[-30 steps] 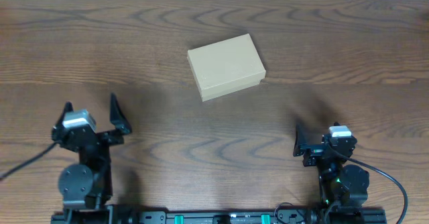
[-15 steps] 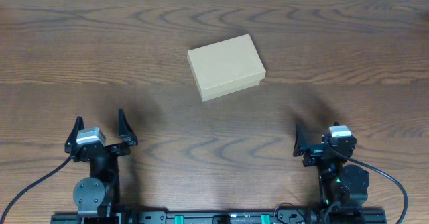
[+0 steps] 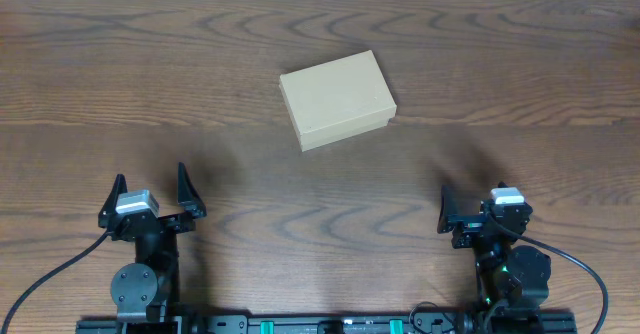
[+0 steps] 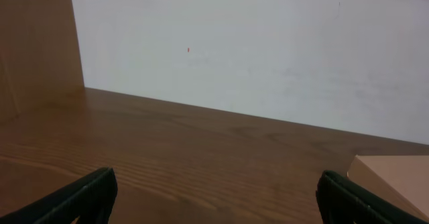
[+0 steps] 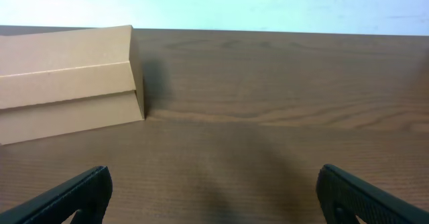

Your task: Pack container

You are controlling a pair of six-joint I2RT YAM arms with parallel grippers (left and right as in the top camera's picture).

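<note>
The container [image 3: 337, 99] is a plain brown cardboard box with its lid shut, lying on the wooden table a little right of centre and towards the back. It shows at the left of the right wrist view [image 5: 67, 83], and one corner shows at the right edge of the left wrist view [image 4: 395, 177]. My left gripper [image 3: 152, 186] is open and empty near the front left edge, far from the box; its fingers frame bare table [image 4: 218, 204]. My right gripper [image 3: 475, 202] is open and empty near the front right edge [image 5: 214, 197].
A white wall [image 4: 268, 49] runs behind the table's far edge. A brown wooden panel [image 4: 33, 43] stands at the far left. No other loose items show on the table [image 3: 150, 64].
My left arm has lowered, then held still. The right arm and the box have not moved.
</note>
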